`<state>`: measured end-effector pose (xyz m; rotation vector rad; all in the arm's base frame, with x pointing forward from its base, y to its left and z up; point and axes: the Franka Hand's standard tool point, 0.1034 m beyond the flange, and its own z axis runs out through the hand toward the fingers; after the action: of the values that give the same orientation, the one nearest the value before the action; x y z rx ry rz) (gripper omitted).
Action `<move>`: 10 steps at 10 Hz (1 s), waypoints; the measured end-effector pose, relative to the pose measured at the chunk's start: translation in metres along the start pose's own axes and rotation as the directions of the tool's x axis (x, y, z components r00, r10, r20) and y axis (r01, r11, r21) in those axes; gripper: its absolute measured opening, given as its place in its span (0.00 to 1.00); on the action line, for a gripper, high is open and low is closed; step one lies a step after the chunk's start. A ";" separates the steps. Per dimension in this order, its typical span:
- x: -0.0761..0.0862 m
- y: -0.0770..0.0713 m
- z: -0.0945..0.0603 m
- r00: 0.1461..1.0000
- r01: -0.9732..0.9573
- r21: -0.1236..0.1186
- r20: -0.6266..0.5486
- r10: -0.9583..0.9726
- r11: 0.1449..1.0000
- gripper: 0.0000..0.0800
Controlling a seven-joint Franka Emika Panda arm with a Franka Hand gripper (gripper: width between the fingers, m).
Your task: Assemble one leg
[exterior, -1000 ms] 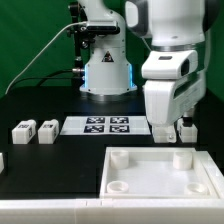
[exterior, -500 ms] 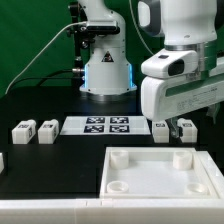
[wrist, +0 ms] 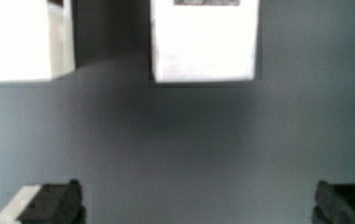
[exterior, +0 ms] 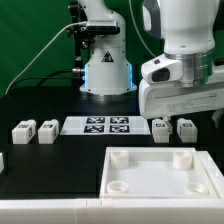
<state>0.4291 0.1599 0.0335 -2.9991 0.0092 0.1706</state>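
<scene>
Two white legs [exterior: 160, 128] [exterior: 186, 128] lie side by side on the black table at the exterior view's right, behind the white tray-like tabletop [exterior: 160, 172]. Two more legs [exterior: 22, 131] [exterior: 46, 131] lie at the exterior view's left. My gripper [exterior: 173, 117] hangs above the right pair, clear of both. In the wrist view the gripper [wrist: 199, 205] is open and empty, with its dark fingertips [wrist: 49, 203] wide apart. The same two legs show there as white blocks [wrist: 204, 40] [wrist: 23, 40], apart from the fingers.
The marker board [exterior: 107, 125] lies flat between the two pairs of legs. The robot base [exterior: 106, 70] stands behind it. Another white part [exterior: 2, 160] shows at the exterior view's left edge. The tabletop has round corner sockets [exterior: 119, 157].
My gripper has come down a little above the right pair of legs and shifted slightly to the exterior view's right. Both legs now show on the table.
</scene>
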 end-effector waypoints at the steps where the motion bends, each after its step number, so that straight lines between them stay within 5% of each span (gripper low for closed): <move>1: -0.010 -0.004 0.001 0.990 -0.012 -0.009 0.141 0.013 1.000 0.81; 4: -0.003 -0.019 -0.003 0.920 -0.009 0.000 0.393 0.008 1.000 0.81; 8: -0.016 -0.018 -0.001 0.690 -0.018 -0.003 0.724 0.015 1.000 0.81; 10: -0.017 -0.025 0.001 0.682 -0.029 -0.025 0.731 0.039 0.999 0.81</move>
<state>0.4129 0.1844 0.0382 -2.7015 -0.0197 1.3646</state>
